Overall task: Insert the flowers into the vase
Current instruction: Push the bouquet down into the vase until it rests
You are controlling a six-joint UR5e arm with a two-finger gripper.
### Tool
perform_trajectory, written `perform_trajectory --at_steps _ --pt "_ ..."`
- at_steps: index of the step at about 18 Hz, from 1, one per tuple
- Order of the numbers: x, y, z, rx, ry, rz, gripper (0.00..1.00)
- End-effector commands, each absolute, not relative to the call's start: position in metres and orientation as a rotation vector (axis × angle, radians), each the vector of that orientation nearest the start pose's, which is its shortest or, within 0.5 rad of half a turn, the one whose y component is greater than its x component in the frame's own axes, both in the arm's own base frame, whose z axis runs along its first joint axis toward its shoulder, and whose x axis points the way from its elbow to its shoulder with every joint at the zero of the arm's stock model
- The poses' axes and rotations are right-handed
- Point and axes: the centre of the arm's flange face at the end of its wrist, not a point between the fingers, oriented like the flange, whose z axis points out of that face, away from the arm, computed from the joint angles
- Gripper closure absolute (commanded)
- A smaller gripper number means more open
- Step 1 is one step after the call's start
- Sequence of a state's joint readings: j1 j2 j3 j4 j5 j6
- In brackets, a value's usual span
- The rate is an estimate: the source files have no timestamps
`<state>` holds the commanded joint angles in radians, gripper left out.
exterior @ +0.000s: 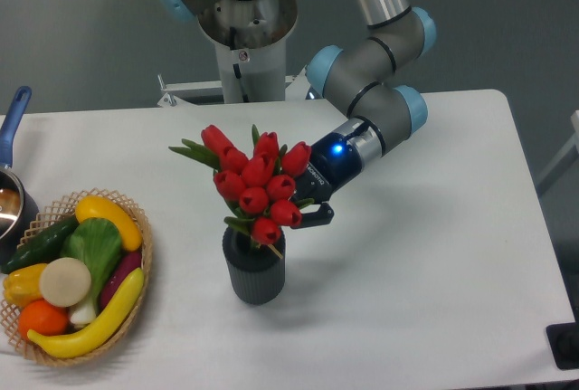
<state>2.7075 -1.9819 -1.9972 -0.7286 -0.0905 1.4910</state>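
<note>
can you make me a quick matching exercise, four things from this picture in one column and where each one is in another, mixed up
Things:
1. flowers
2. vase
3. basket
4. pot

Places:
A. at the far left edge of the table, only partly in view
B. upright near the middle of the table
C. on the left of the table, filled with fruit and vegetables
D. held by the gripper, stems at the vase mouth

Pairs: 1-D, 2-B, 3-C, 4-A

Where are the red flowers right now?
The flowers are mid-table, right above the vase, held by the gripper on their right; the basket is off to the left.
</note>
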Motion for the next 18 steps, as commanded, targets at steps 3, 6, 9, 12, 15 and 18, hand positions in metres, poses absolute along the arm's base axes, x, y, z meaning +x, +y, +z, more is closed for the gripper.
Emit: perform_trajectory --at_steps 3,6,9,12,15,18 --pt "-0.384 0.434 0.27 -1.471 0.268 -0.411 0.67" --pt "-0.384 0.435 0.262 -1.55 0.282 -0.399 0.67" --pt "-0.384 0.435 0.263 -1.557 0.285 -0.397 0.67" --pt "-0.382 0.434 0.261 -1.561 0.283 -0.399 0.67" --pt "-0.382 0.435 0.259 -1.563 0.28 -0.405 0.66" --pt "-0.383 0.434 0.256 -1.593 0.288 -0.395 0.54"
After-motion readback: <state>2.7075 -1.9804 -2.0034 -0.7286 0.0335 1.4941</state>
